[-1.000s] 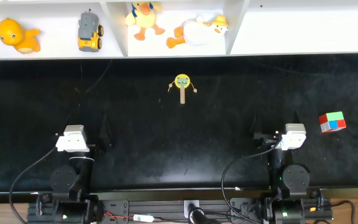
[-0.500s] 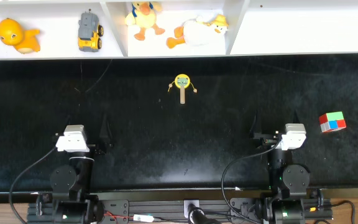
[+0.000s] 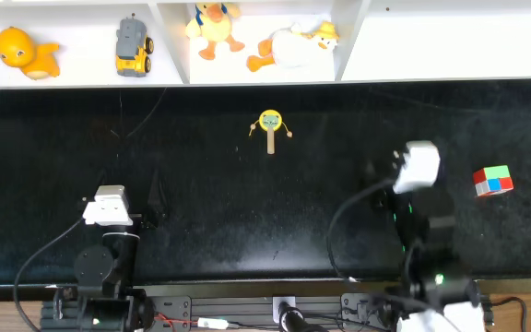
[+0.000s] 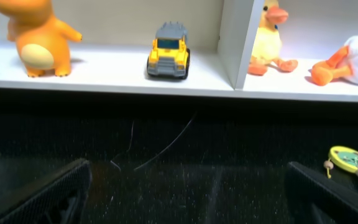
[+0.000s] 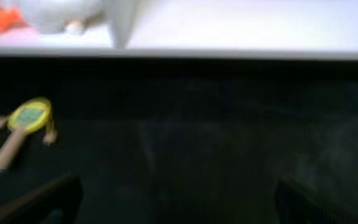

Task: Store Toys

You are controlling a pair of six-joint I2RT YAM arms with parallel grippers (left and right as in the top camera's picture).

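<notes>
Six toys: four are being kept on the white shelf (image 3: pixel 431 46) and two are lying on the black desk (image 3: pixel 247 212).
Left compartment: one orange figure (image 3: pixel 26 52) and one yellow-and-grey truck (image 3: pixel 134 46) are standing side by side, apart from each other.
Middle compartment: one yellow duck plush (image 3: pixel 214 28) and one white duck plush (image 3: pixel 293 46) are being stored, the white one lying on its side.
Desk toys: one yellow rattle drum (image 3: pixel 270 127) with a wooden handle is lying near the shelf at the middle; one colour cube (image 3: pixel 492 181) is sitting far to the right, well apart from it.
Two arms: the left gripper (image 4: pixel 191 190) and the right gripper (image 5: pixel 179 202) are each being held with the fingers spread wide, grasping nothing.
Change: the right arm is being raised and carried up the top view towards the shelf, its wrist now showing left of the colour cube; the left arm is being kept where it was, and none of the toys is being shifted.
Hard to make out: the right wrist view is being smeared by blur, the white duck plush is being cut off there, and both pairs of fingers are being clipped by the frame edges.
</notes>
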